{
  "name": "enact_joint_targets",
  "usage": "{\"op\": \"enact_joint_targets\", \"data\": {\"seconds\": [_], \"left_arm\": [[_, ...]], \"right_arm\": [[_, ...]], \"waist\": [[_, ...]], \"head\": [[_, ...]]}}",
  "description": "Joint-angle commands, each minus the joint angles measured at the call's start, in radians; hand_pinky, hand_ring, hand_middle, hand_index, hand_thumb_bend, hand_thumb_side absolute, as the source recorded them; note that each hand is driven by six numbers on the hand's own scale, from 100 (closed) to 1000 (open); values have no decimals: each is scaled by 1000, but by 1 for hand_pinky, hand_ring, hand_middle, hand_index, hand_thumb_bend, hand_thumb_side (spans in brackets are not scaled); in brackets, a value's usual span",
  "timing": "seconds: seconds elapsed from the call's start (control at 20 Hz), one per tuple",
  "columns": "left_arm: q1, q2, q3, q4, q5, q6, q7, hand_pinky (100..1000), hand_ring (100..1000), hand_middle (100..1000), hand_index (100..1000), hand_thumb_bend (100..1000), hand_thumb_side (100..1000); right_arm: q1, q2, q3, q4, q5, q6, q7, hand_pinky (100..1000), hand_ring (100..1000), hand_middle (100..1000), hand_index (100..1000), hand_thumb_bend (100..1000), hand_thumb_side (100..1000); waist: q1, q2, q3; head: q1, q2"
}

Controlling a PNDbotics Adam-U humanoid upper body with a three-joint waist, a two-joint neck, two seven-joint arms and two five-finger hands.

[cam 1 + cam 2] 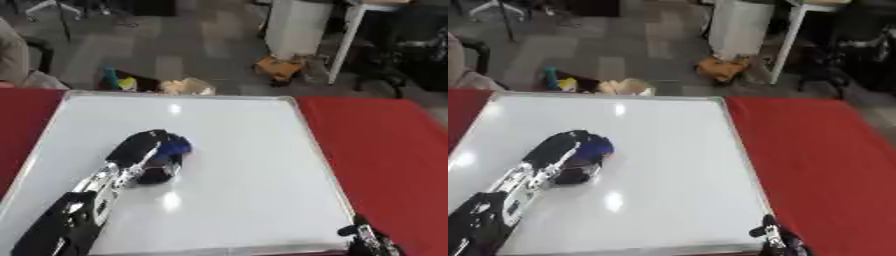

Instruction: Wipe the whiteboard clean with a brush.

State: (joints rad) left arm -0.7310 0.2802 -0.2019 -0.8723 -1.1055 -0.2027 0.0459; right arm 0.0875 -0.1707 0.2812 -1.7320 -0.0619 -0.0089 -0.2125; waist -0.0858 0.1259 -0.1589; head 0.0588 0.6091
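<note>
A large whiteboard (236,150) with a silver frame lies flat on the red table. Its surface looks white, with only light glare spots. My left hand (138,150) reaches in from the lower left and rests on the board left of centre, its fingers curled round a blue brush (176,146) that presses on the surface. Most of the brush is hidden under the hand. My right hand (372,240) shows only as fingertips at the lower right, by the board's near right corner.
The red tablecloth (385,150) spreads to the right of the board and shows as a strip on the left. Beyond the far edge lie the floor, a white table leg, chairs and small clutter. A seated person's arm is at the upper left.
</note>
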Motion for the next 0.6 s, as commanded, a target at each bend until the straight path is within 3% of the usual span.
{"op": "enact_joint_targets", "data": {"seconds": [0.05, 0.4, 0.6], "left_arm": [[3, 4, 19, 46, -21, 20, 16, 691, 762, 707, 880, 100, 599], [8, 16, 43, 78, -33, 39, 48, 695, 764, 711, 881, 100, 581], [33, 60, 101, 134, -32, 94, 82, 700, 767, 715, 882, 100, 599]], "right_arm": [[-7, -6, -2, -17, 2, -2, 0, 345, 248, 100, 541, 100, 824], [-7, -6, -4, -16, 2, -2, -2, 345, 248, 100, 541, 100, 824], [-7, -6, -6, -17, 2, -2, -4, 345, 248, 100, 541, 100, 823]], "waist": [[3, -2, -1], [4, -2, 3], [4, -3, 7]], "head": [[-1, -8], [-7, -8], [-8, -9]]}}
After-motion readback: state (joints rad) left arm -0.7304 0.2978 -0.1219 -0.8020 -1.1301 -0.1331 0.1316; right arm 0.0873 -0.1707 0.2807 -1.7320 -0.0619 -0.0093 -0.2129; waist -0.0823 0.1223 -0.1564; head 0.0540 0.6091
